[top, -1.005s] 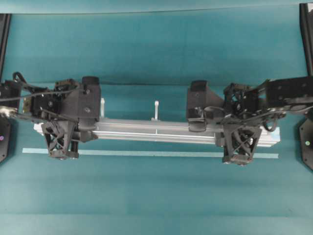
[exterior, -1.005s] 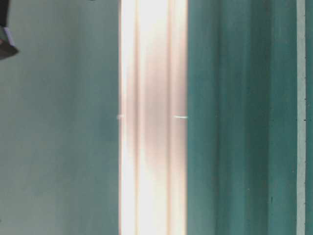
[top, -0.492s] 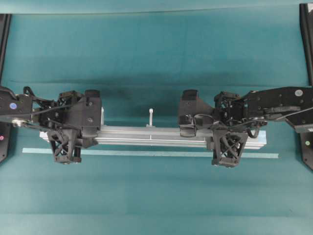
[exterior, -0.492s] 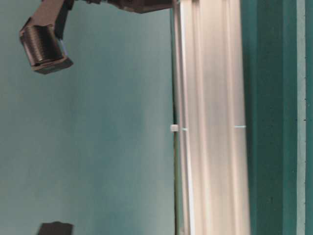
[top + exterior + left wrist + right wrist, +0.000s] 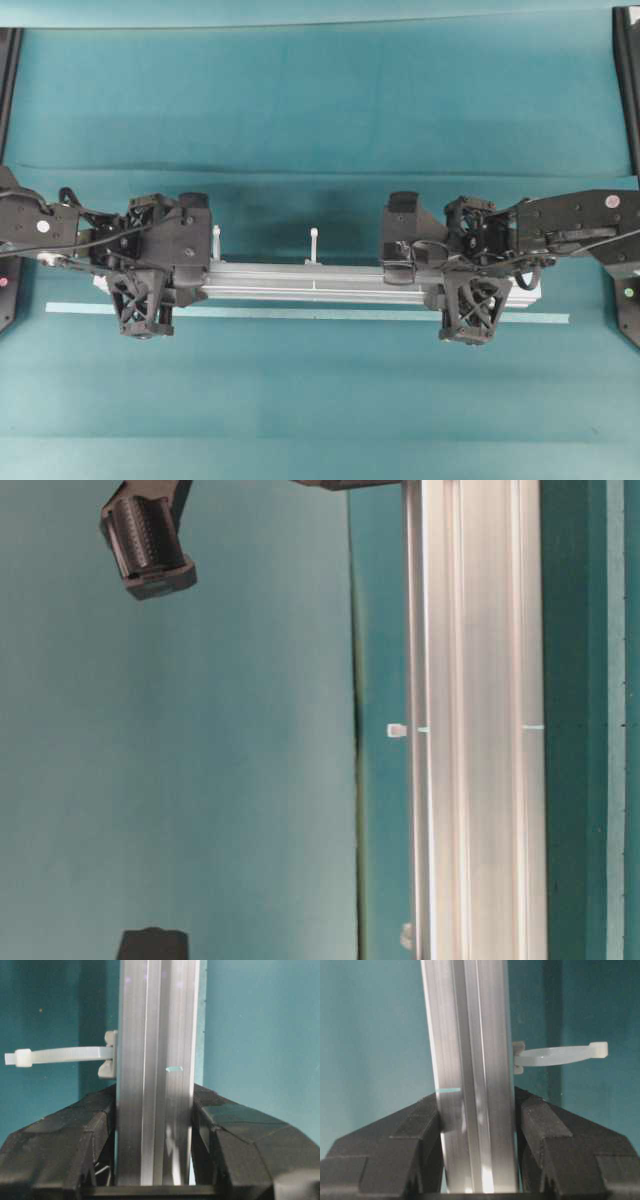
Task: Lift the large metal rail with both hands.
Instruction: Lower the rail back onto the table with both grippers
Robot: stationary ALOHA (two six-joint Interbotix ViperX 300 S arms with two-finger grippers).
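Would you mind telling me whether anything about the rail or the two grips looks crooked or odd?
Nothing stands out. The large metal rail lies level between the left gripper and right gripper, each clamping it squarely near an end.

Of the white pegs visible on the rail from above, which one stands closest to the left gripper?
The peg right beside the left gripper, at that end of the large metal rail. The other visible peg stands alone near the rail's middle.

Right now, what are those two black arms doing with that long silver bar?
Two robot arms hold a long metal rail between them, one near each end. The left end effector and the right end effector are each clamped across its width. A thin pale-blue strip lies on the teal table beside the rail. White pegs stick out from the rail's far edge.
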